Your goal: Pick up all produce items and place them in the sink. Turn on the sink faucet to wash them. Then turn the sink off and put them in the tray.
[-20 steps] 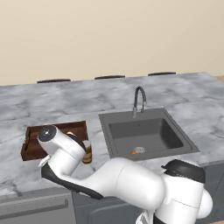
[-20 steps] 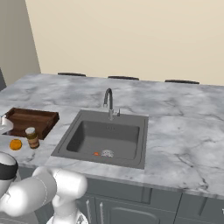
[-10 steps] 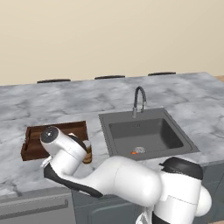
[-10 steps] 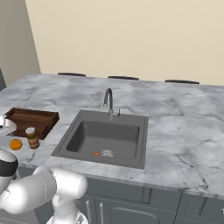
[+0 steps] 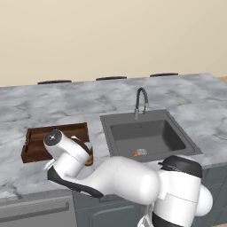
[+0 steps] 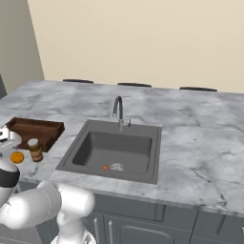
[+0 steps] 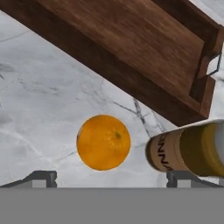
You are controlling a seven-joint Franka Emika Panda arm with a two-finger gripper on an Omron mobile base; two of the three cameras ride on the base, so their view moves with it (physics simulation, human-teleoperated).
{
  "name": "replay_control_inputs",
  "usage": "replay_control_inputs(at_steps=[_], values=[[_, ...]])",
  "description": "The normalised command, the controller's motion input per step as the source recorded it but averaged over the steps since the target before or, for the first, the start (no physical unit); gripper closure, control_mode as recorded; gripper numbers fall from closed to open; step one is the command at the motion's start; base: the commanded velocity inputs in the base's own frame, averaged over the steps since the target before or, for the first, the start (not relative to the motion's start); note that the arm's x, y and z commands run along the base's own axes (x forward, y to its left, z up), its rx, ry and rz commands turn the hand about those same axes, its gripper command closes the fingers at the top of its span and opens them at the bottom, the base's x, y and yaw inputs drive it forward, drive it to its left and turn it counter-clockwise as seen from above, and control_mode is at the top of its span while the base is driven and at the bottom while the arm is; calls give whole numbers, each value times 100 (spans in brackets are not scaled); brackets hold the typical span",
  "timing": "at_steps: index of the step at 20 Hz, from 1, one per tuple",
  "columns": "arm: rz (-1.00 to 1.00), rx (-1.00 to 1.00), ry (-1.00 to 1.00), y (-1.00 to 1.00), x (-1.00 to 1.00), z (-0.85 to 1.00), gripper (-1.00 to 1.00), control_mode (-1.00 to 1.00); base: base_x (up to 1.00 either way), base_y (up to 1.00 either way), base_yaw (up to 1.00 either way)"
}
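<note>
**One piece in the sink, the orange not yet picked up**

The grey marble counter (image 6: pixel 200 143) carries everything. In its middle is the sink (image 6: pixel 143 133), with the sink faucet (image 6: pixel 118 110) at its back edge; no water is visible. On the sink floor, just beside the round drain, lies a small orange-red piece (image 6: pixel 105 167) (it looks like the carrot), so I judge this part of the task as done.

The tray (image 6: pixel 28 127) stands on the counter close to the left of the sink and holds no produce.

The orange (image 7: pixel 103 142) rests on the marble near the tray wall, just beside the brown jar (image 7: pixel 188 151). The gripper (image 7: pixel 111 177) hovers over it with its jaws wide apart and nothing between them.

Left to do: grasp the orange, put it in the sink, wash, close the faucet, then move both to the tray.
</note>
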Motion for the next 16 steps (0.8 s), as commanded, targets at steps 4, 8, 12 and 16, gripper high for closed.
replay_control_inputs(at_steps=[4, 8, 12, 16], values=[[0, 0, 0, 0, 11, -13, -100, -100, 0, 0, 0], [0, 0, 0, 0, 9, -12, -100, -100, 0, 0, 0], [0, 0, 0, 0, 7, -13, -100, -100, 0, 0, 0], [0, 0, 0, 0, 8, -14, -100, -100, 0, 0, 0]])
